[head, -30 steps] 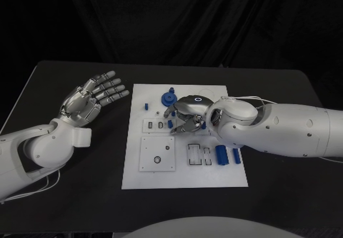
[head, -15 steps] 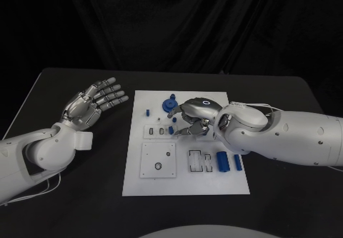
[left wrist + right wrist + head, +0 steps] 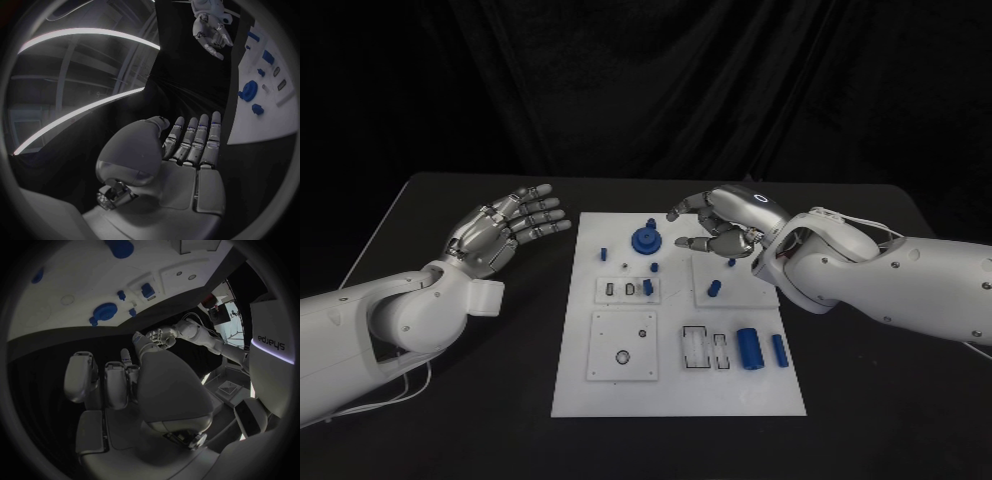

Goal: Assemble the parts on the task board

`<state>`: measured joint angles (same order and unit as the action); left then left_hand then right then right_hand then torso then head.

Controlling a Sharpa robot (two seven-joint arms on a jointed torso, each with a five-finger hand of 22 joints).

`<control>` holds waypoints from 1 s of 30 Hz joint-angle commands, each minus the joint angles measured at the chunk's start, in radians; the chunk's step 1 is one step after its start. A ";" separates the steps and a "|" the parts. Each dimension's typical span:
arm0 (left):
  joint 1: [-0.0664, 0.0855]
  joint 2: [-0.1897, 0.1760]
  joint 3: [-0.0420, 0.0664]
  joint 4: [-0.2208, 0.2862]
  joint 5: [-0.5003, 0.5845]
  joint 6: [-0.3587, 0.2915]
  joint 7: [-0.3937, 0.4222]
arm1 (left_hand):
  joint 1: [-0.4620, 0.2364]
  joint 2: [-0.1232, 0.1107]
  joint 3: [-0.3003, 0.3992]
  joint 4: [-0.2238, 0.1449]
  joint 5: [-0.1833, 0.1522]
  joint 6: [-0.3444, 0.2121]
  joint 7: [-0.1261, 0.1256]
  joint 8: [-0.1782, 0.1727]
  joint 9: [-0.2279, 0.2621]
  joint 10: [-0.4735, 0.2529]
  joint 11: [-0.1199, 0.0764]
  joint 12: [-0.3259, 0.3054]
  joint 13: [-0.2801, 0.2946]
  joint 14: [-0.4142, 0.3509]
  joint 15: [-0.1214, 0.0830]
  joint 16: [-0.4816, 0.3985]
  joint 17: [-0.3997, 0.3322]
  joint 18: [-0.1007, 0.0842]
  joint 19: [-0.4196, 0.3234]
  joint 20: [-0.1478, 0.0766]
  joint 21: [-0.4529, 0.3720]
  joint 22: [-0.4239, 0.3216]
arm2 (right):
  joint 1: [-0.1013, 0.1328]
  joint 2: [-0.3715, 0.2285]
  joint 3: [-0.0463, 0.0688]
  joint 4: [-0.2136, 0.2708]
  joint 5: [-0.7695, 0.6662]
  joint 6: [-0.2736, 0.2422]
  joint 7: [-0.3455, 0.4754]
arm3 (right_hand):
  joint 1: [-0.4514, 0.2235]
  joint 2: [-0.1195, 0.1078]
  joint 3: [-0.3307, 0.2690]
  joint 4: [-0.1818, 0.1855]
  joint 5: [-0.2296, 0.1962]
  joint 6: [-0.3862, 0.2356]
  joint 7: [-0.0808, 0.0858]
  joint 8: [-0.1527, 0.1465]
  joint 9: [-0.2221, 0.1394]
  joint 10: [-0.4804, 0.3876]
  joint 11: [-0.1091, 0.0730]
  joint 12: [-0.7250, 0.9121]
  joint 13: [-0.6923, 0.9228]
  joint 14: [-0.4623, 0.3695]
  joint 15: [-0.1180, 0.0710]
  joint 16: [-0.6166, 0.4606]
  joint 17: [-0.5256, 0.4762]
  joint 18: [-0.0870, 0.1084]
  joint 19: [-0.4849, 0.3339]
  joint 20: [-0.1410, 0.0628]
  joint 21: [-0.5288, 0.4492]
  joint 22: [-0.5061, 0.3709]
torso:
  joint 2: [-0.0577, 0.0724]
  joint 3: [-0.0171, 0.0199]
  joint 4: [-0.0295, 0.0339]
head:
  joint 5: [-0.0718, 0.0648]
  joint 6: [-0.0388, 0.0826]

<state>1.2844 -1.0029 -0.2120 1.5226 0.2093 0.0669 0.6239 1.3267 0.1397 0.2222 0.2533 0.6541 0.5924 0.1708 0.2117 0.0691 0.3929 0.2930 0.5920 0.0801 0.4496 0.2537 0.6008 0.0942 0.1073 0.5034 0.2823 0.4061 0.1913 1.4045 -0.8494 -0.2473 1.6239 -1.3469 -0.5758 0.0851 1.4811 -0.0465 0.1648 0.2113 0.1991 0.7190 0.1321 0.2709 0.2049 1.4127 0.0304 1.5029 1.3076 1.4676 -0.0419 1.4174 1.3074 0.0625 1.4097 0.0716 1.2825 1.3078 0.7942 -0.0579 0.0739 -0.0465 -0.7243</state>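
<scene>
The task board (image 3: 678, 390) is lying in the middle of the table (image 3: 877, 400). The left hand (image 3: 502, 228) is hovering off its left edge, and the right hand (image 3: 727, 222) is hanging over its far right corner (apparently touching nothing). Two cylindrical parts (image 3: 749, 348) are lying side by side on the board's right side, well apart from a round part (image 3: 646, 241) near its far edge.

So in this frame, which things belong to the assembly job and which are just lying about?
Job:
- white rectangular task board
- blue round gear-like part
- two blue cylinders lying side by side
- small blue peg
- right hand, raised, holding nothing
- left hand, spread

Just there:
- black table
</scene>
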 commanded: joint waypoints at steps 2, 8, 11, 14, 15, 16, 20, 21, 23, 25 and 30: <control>0.016 0.019 0.001 -0.008 -0.107 -0.092 -0.153 | 0.008 -0.013 -0.008 -0.006 -0.013 0.047 0.028 0.018 0.005 0.064 -0.011 0.031 0.004 0.079 -0.019 0.081 0.024 0.007 0.059 -0.008 0.061 0.031 | 0.002 -0.026 0.000 -0.014 0.166 -0.101 0.138 | -0.011 0.016 0.004 0.012 0.011 0.022 0.001 0.012 -0.005 -0.004 0.006 -0.007 0.107 0.048 0.010 -0.006 0.136 0.016 0.001 0.003 -0.002 0.061 | -0.033 0.0160 -0.0019 | 0.005 0.001; 0.058 0.059 0.001 -0.025 -0.316 -0.169 -0.267 | 0.027 -0.039 0.008 0.006 -0.070 0.147 0.046 0.053 0.008 0.299 -0.118 0.139 0.042 0.319 -0.128 0.379 0.145 0.069 0.195 -0.050 0.296 0.162 | 0.000 -0.081 -0.001 -0.029 0.306 -0.117 0.230 | -0.048 0.050 0.011 0.063 0.052 0.075 -0.001 0.033 -0.012 -0.013 0.014 -0.012 0.095 0.048 0.017 -0.008 0.134 0.014 0.006 0.009 0.005 0.071 | -0.067 0.0341 -0.0046 | 0.008 -0.011; 0.081 0.079 0.001 -0.027 -0.442 -0.209 -0.331 | 0.045 -0.059 0.025 0.021 -0.112 0.190 0.022 0.061 0.007 0.410 -0.158 0.212 0.090 0.414 -0.168 0.524 0.219 0.075 0.234 -0.079 0.436 0.247 | -0.005 -0.107 -0.001 -0.028 0.365 -0.125 0.262 | -0.043 0.050 0.015 0.064 0.064 0.083 -0.002 0.036 -0.015 -0.014 0.013 -0.012 0.093 0.049 0.016 -0.007 0.134 0.013 0.008 0.010 0.008 0.073 | -0.086 0.0451 -0.0089 | 0.016 -0.022; 0.101 0.095 0.001 -0.029 -0.548 -0.220 -0.402 | 0.047 -0.084 0.040 0.038 -0.152 0.229 -0.001 0.054 0.000 0.459 -0.192 0.361 0.236 0.489 -0.202 0.699 0.352 0.068 0.229 -0.121 0.634 0.380 | -0.011 -0.122 -0.001 -0.031 0.395 -0.130 0.277 | -0.042 0.051 0.018 0.067 0.080 0.090 -0.002 0.038 -0.018 -0.012 0.015 -0.012 0.093 0.051 0.017 -0.004 0.137 0.012 0.011 0.011 0.013 0.078 | -0.100 0.0551 -0.0134 | 0.022 -0.033; 0.110 0.103 0.001 -0.031 -0.596 -0.219 -0.438 | 0.044 -0.080 0.041 0.037 -0.163 0.241 -0.004 0.057 0.002 0.468 -0.198 0.409 0.281 0.571 -0.205 0.752 0.499 0.070 0.231 -0.124 0.660 0.400 | -0.014 -0.125 -0.001 -0.035 0.404 -0.132 0.281 | -0.042 0.052 0.019 0.067 0.082 0.091 -0.002 0.038 -0.018 -0.012 0.015 -0.012 0.093 0.051 0.017 -0.003 0.137 0.012 0.012 0.011 0.014 0.078 | -0.104 0.0579 -0.0149 | 0.024 -0.033; 0.119 0.112 0.001 -0.033 -0.644 -0.213 -0.478 | 0.043 -0.079 0.043 0.036 -0.177 0.256 -0.014 0.060 0.005 0.525 -0.206 0.530 0.455 0.655 -0.214 0.814 0.644 0.073 0.255 -0.132 0.707 0.432 | -0.018 -0.126 -0.001 -0.040 0.412 -0.133 0.284 | -0.042 0.051 0.019 0.068 0.084 0.091 -0.002 0.038 -0.018 -0.012 0.015 -0.012 0.093 0.051 0.017 -0.003 0.137 0.012 0.012 0.011 0.014 0.079 | -0.111 0.0628 -0.0190 | 0.029 -0.038; 0.149 0.144 0.001 -0.039 -0.789 -0.169 -0.624 | -0.013 -0.074 0.025 0.037 -0.282 0.282 -0.023 0.065 0.017 0.846 -0.216 0.824 1.040 0.851 -0.226 0.922 0.998 0.044 0.402 -0.142 0.840 0.638 | -0.035 -0.126 -0.001 -0.059 0.433 -0.131 0.297 | -0.042 0.052 0.020 0.069 0.087 0.092 -0.002 0.038 -0.019 -0.011 0.016 -0.012 0.094 0.051 0.018 -0.002 0.138 0.011 0.013 0.011 0.016 0.080 | -0.126 0.0695 -0.0235 | 0.037 -0.045; 0.157 0.153 0.001 -0.040 -0.827 -0.151 -0.665 | -0.028 -0.071 0.016 0.036 -0.305 0.284 -0.027 0.064 0.022 0.936 -0.218 0.882 1.181 0.899 -0.230 0.939 1.080 0.037 0.445 -0.145 0.869 0.691 | -0.040 -0.125 -0.001 -0.064 0.437 -0.130 0.300 | -0.042 0.052 0.020 0.070 0.088 0.093 -0.002 0.038 -0.020 -0.010 0.017 -0.011 0.094 0.052 0.018 -0.001 0.138 0.011 0.014 0.011 0.017 0.081 | -0.128 0.0709 -0.0253 | 0.040 -0.047; 0.171 0.175 0.001 -0.045 -0.907 -0.110 -0.745 | -0.057 -0.064 0.001 0.037 -0.337 0.299 -0.030 0.072 0.030 1.069 -0.222 0.942 1.357 0.988 -0.231 0.958 1.233 0.022 0.519 -0.148 0.911 0.774 | -0.051 -0.122 -0.001 -0.076 0.443 -0.128 0.306 | -0.042 0.052 0.021 0.070 0.090 0.094 -0.001 0.038 -0.020 -0.008 0.017 -0.010 0.096 0.053 0.018 0.001 0.140 0.010 0.015 0.011 0.019 0.082 | -0.135 0.0749 -0.0301 | 0.045 -0.052; 0.179 0.193 0.001 -0.050 -0.967 -0.078 -0.797 | -0.094 -0.054 -0.023 0.037 -0.370 0.323 -0.042 0.089 0.051 1.178 -0.233 0.979 1.491 1.093 -0.242 0.970 1.422 0.002 0.629 -0.156 0.970 0.890 | -0.059 -0.120 -0.001 -0.084 0.446 -0.125 0.310 | -0.042 0.052 0.021 0.070 0.091 0.094 -0.001 0.038 -0.021 -0.008 0.018 -0.010 0.096 0.053 0.018 0.002 0.140 0.010 0.016 0.011 0.019 0.083 | -0.141 0.0793 -0.0325 | 0.047 -0.058; 0.189 0.239 0.002 -0.062 -1.092 -0.011 -0.901 | -0.132 -0.050 -0.059 0.037 -0.413 0.381 -0.072 0.154 0.112 1.178 -0.260 0.979 1.491 1.121 -0.266 0.970 1.477 -0.017 0.730 -0.178 1.017 0.991 | -0.073 -0.120 -0.001 -0.098 0.449 -0.120 0.317 | -0.041 0.051 0.022 0.070 0.094 0.096 0.000 0.038 -0.022 -0.003 0.019 -0.008 0.100 0.055 0.019 0.006 0.143 0.009 0.019 0.012 0.024 0.086 | -0.154 0.0935 -0.0410 | 0.052 -0.075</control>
<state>1.4698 -0.7722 -0.2114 1.4630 -0.7170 -0.0297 -0.1360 1.2048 0.0914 0.1707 0.2910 0.2506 0.9605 0.1048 0.3499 0.1667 1.4667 0.0407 1.5675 1.3081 1.4668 -0.0023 1.5682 1.3082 0.1034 1.2149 0.1093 1.4150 1.1632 1.3358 -0.9683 -0.2487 1.5291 -0.9218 -0.6824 0.3756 1.4356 -0.0011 0.1836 0.2774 0.2869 0.8077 0.1328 0.3022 0.1839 1.4039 0.0466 1.4939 1.3074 1.4658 -0.0293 1.4183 1.3074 0.0624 1.4223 0.0841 1.3019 1.3075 0.6524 0.0240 0.0401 0.0033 -0.7915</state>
